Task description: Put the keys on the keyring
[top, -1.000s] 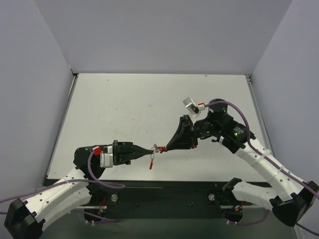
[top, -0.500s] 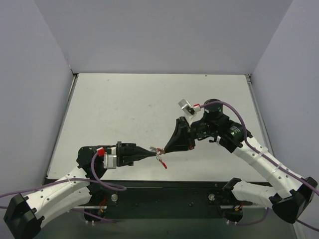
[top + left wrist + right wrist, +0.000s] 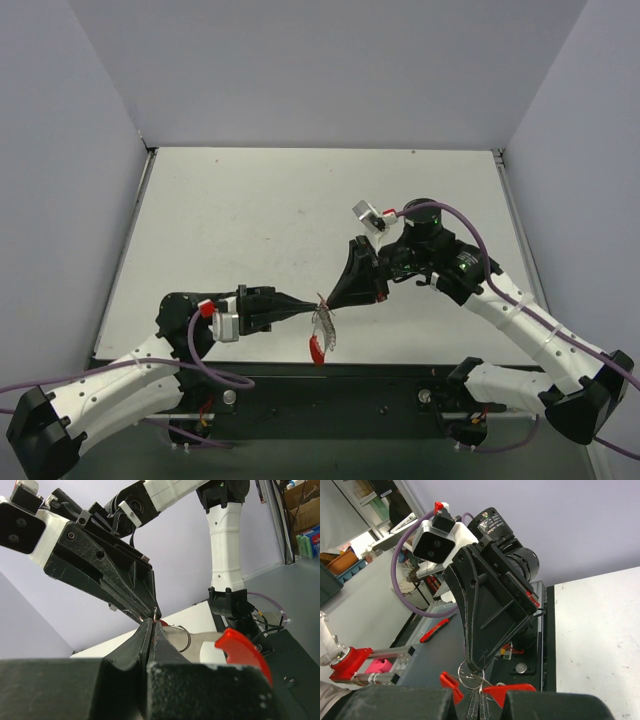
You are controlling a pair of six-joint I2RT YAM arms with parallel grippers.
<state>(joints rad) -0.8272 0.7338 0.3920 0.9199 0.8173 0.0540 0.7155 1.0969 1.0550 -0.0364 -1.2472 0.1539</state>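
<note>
Since a second ago the left tool (image 3: pixel 312 301) has slid a little to the right, and the keyring (image 3: pixel 321 330) has swung down to hang lower. The ring dangles in the air from the spot where the two tool tips meet, its red arc at the bottom, above the white desk (image 3: pixel 250 220) near the front edge. The right tool (image 3: pixel 331 299) points in from the opposite side, tip to tip with the left. Both tools have their fingers closed. Which of them actually pinches the top of the ring cannot be told.
</note>
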